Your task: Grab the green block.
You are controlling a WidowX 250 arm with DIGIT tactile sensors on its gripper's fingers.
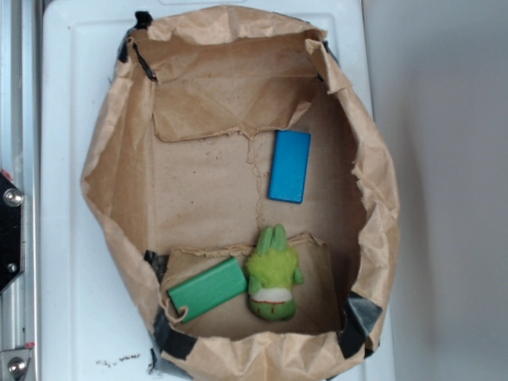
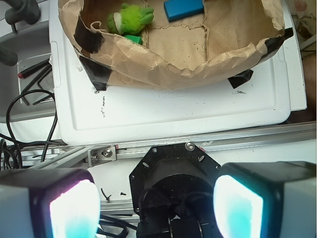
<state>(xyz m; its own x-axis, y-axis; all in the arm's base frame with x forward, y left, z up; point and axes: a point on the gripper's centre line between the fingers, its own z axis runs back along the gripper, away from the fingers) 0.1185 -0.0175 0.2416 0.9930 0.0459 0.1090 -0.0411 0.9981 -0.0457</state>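
Claw (image 2: 156, 206) spread wide and holding nothing, hanging outside the paper bag.

From the wrist view its two fingers (image 2: 67, 208) sit at the bottom corners with a broad gap between them, above the metal rail (image 2: 198, 144) and the edge of the white tray (image 2: 173, 111), well apart from the bag's (image 1: 119, 198) contents; the overhead view does not show the arm. Inside the bag, the green block (image 1: 208, 289) lies flat and slightly tilted in the lower left part, just beside the plush toy (image 1: 273, 274). The blue block (image 1: 290, 166) lies farther up, toward the right, apart from both.
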